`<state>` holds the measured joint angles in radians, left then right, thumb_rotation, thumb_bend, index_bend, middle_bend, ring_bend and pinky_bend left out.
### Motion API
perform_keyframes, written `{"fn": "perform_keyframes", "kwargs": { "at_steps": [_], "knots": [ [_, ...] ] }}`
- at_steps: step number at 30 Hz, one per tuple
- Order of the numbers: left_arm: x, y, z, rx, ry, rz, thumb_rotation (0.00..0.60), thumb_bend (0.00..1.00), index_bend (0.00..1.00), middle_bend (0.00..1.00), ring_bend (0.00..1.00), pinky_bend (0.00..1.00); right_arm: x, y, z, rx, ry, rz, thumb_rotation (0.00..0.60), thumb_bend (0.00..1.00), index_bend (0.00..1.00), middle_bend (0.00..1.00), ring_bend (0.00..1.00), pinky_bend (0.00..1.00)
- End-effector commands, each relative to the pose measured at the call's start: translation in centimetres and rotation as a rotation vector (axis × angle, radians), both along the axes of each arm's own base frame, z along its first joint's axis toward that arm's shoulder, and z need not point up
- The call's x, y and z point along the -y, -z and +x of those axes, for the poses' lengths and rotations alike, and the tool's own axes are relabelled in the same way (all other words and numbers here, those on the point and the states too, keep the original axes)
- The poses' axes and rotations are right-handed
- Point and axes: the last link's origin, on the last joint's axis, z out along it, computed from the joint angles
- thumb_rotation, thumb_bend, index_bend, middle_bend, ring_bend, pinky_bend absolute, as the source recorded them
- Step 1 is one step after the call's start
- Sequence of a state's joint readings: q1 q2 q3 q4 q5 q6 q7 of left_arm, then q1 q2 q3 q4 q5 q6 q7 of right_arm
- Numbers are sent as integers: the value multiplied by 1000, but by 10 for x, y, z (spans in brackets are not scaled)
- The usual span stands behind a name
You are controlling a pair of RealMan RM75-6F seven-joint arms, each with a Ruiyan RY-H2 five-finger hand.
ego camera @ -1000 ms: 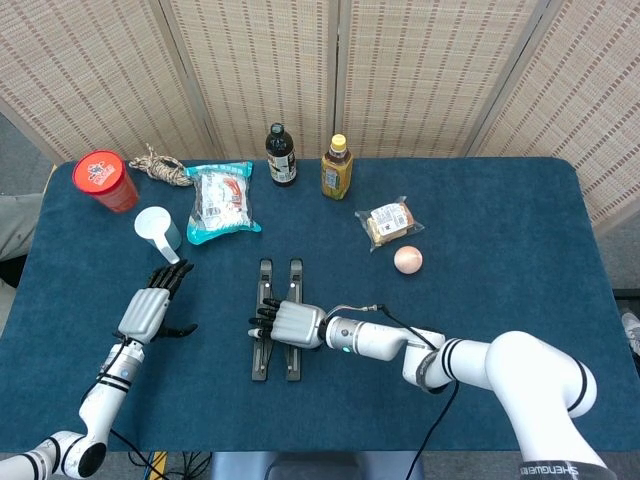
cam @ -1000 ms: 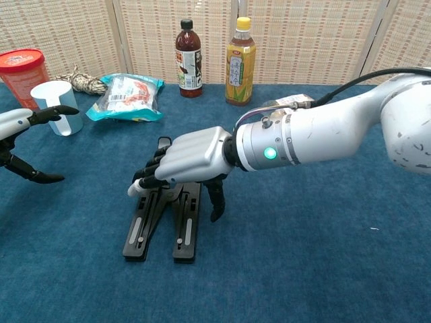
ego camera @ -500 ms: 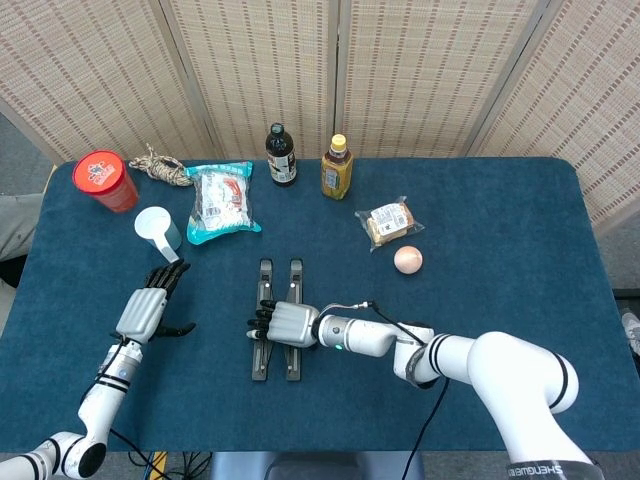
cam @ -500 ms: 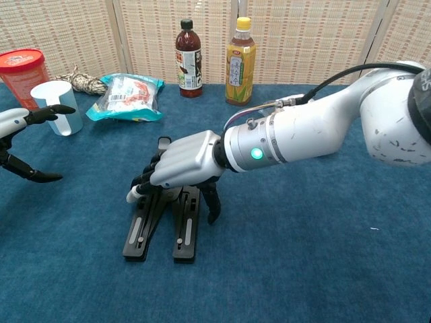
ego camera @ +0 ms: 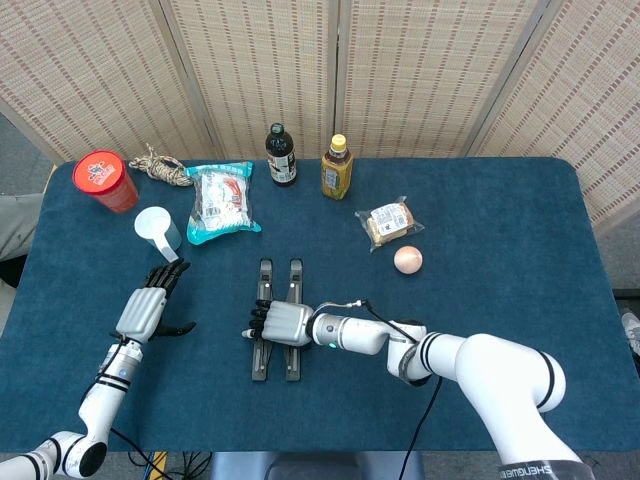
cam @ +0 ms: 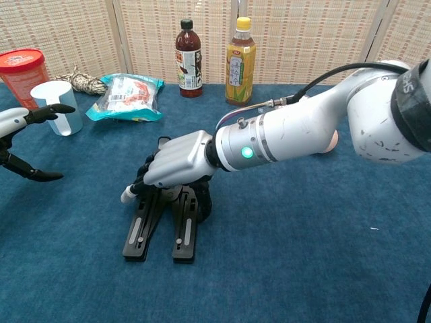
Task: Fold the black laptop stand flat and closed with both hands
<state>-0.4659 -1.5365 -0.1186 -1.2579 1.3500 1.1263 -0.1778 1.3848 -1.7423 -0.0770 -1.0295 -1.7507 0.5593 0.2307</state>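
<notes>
The black laptop stand (ego camera: 293, 356) lies on the blue table as two nearly parallel bars, near the middle front. My right hand (ego camera: 280, 322) lies across both bars at mid-length. In the chest view the right hand (cam: 178, 158) drapes its fingers over the left bar of the stand (cam: 138, 232), and its thumb presses against the right bar, so it grips the stand across its width. My left hand (ego camera: 150, 305) hovers well to the left of the stand with fingers spread, holding nothing. Only part of the left hand (cam: 20, 131) shows at the chest view's left edge.
A white cup (ego camera: 158, 228) stands just beyond the left hand, with a red tub (ego camera: 104, 180) and a rope bundle (ego camera: 160, 167) behind it. A snack bag (ego camera: 222, 202), dark bottle (ego camera: 281, 155), yellow bottle (ego camera: 337, 167), wrapped packet (ego camera: 389, 222) and peach ball (ego camera: 408, 259) lie farther back.
My right hand has slid a little left over the stand, and its thumb has drawn in against the right bar. The left hand has stayed where it was.
</notes>
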Motion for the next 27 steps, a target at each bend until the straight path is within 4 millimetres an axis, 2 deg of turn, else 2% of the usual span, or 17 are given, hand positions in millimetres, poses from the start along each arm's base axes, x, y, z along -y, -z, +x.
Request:
{"fn": "perform_keyframes", "kwargs": {
  "at_steps": [1, 11, 19, 24, 25, 27],
  "knots": [
    [0, 0, 0, 1, 0, 1, 600, 135, 19, 0, 0, 0, 0, 1, 2, 10, 2, 4, 600, 159, 20, 207, 0, 0],
    [1, 1, 1, 5, 7, 1, 600, 135, 19, 0, 0, 0, 3, -1, -2, 49, -3, -9, 600, 209, 149, 328, 0, 0],
    [1, 2, 2, 3, 9, -2, 600, 134, 19, 0, 0, 0, 4, -2, -5, 77, 4, -19, 600, 211, 179, 377, 0, 0],
    [1, 1, 3, 3, 11, 1, 600, 135, 19, 0, 0, 0, 3, -3, -6, 84, 5, -22, 600, 211, 179, 365, 0, 0],
    [1, 1, 3, 3, 11, 1, 600, 135, 19, 0, 0, 0, 3, -3, -6, 83, 6, -22, 600, 211, 171, 347, 0, 0],
    [1, 1, 4, 3, 12, 3, 600, 135, 19, 0, 0, 0, 3, -4, -6, 84, 13, -21, 600, 209, 75, 241, 0, 0]
  ]
}}
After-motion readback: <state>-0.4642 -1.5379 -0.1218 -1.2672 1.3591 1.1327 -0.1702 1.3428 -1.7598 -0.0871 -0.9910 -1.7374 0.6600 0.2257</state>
